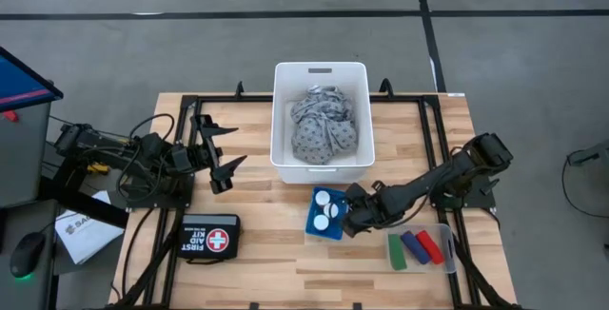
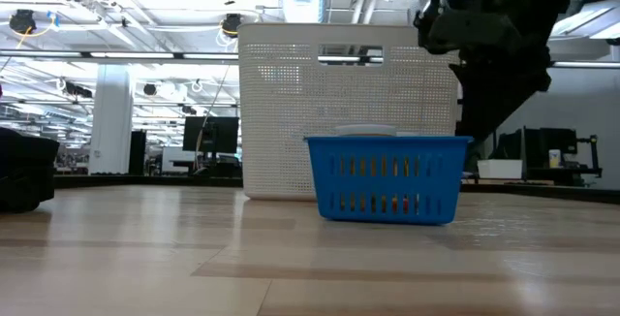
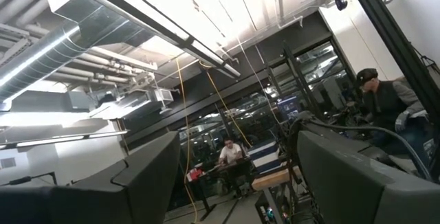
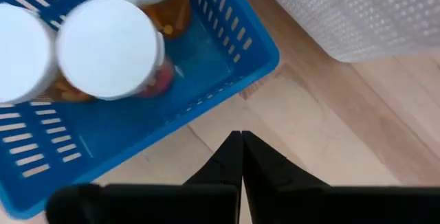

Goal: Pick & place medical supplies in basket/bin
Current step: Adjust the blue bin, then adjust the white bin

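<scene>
Three orange pill bottles with white caps stand in a small blue basket. The grey patterned cloth lies in the white bin. The green, blue and red sticks lie in a clear tray. My right gripper is shut, just off the basket's right wall, above bare wood. My left gripper is open, raised over the table's left part.
A black first aid kit lies near the table's near-left edge. Bare wood lies between the kit and the blue basket, and between the basket and the clear tray. Black frame rails run along the table's sides. People show in the room beyond.
</scene>
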Robot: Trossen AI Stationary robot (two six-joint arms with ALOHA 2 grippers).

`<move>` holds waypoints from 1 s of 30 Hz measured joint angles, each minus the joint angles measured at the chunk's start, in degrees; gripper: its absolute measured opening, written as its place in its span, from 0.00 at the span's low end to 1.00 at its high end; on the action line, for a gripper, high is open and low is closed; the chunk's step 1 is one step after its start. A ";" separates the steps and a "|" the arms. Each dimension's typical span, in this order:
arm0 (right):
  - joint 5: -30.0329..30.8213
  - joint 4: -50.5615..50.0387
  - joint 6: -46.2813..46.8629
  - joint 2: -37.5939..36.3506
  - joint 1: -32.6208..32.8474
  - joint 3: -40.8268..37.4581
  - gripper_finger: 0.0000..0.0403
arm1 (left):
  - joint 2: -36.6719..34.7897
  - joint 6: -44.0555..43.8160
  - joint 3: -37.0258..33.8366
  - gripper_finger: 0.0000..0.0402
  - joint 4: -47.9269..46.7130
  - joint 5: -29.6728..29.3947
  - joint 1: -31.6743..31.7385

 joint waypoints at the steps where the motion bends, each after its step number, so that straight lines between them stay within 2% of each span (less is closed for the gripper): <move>1: 0.00 0.94 0.07 0.01 0.00 -0.70 0.00 | 0.00 0.00 0.00 0.71 0.00 0.00 0.00; 20: 1.52 6.10 -4.11 0.02 -3.50 -2.23 0.00 | 0.00 0.00 0.00 0.71 0.00 0.00 0.00; 27: 2.41 2.42 -2.10 -0.20 -3.39 -2.23 0.00 | 0.00 0.16 0.00 0.71 0.00 -0.08 0.00; 30: 2.94 0.23 -0.18 -0.20 -1.81 -1.81 0.00 | 0.00 1.15 0.00 0.71 -0.38 -2.02 0.00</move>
